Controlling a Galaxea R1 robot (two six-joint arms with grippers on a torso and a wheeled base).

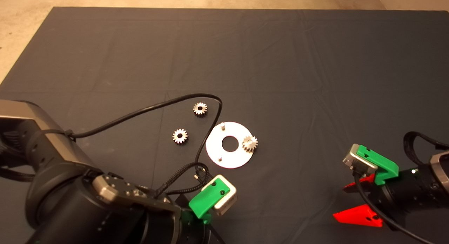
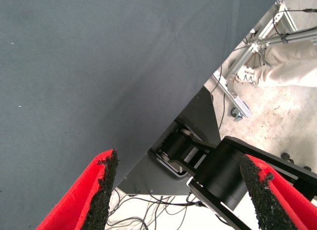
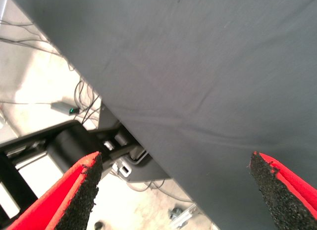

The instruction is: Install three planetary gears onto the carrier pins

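Note:
A pale metal disc point(image 1: 214, 146) lies on the mat in the head view. One planetary gear point(image 1: 250, 143) sits on the disc's right-hand pin. Two carrier pins stand bare, one at the far edge point(image 1: 222, 124) and one at the near edge point(image 1: 220, 158). Two more gears lie flat on the mat to the disc's left, one farther point(image 1: 200, 108) and one nearer point(image 1: 180, 136). My left gripper point(image 2: 183, 195) is open and empty, just near of the disc; its fingers are hidden in the head view. My right gripper point(image 1: 345, 202) is open and empty at the lower right.
The left arm's black cable point(image 1: 147, 110) loops over the mat between the far gear and the disc. The dark mat point(image 1: 280, 61) stretches wide beyond the parts. A person's leg point(image 2: 292, 67) and an aluminium frame point(image 2: 233, 91) show past the mat's edge.

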